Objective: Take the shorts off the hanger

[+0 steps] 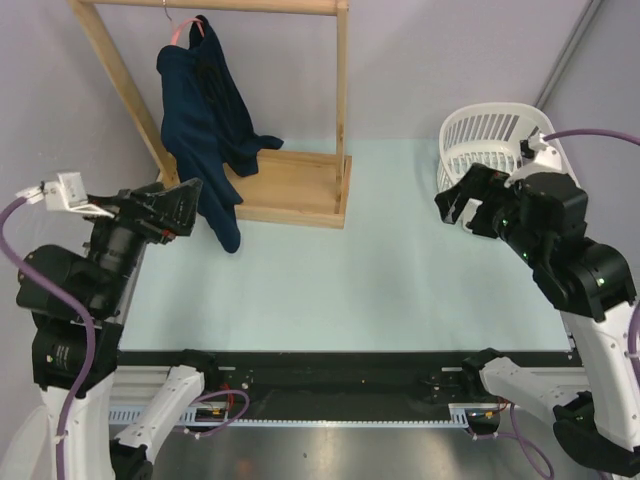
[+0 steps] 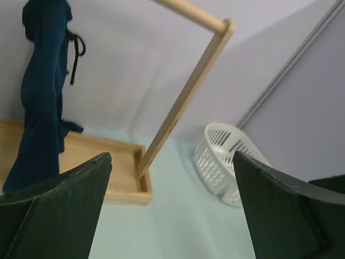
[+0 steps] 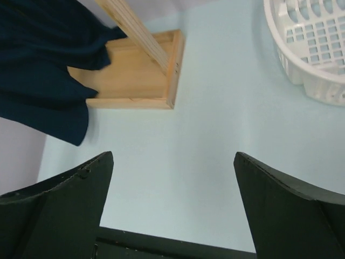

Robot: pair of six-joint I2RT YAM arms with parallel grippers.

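The dark navy shorts (image 1: pixel 205 125) hang from a pink hanger (image 1: pixel 184 31) hooked on the top bar of a wooden rack (image 1: pixel 341 100). One leg trails down past the rack's base. My left gripper (image 1: pixel 190 208) floats open beside that lower leg, not touching it. In the left wrist view the shorts (image 2: pixel 42 102) hang to the left, beyond the open gripper (image 2: pixel 171 162), which holds nothing. My right gripper (image 1: pixel 458 210) is open near the white basket, far from the shorts. The right wrist view shows the gripper (image 3: pixel 172 162) over bare table, the shorts (image 3: pixel 43 70) at upper left.
A white slatted basket (image 1: pixel 490 140) stands at the back right, also seen as the basket (image 2: pixel 218 159) and basket (image 3: pixel 310 51) in the wrist views. The rack's tray-like wooden base (image 1: pixel 295 185) sits on the pale green table (image 1: pixel 380 280). Grey walls close the back.
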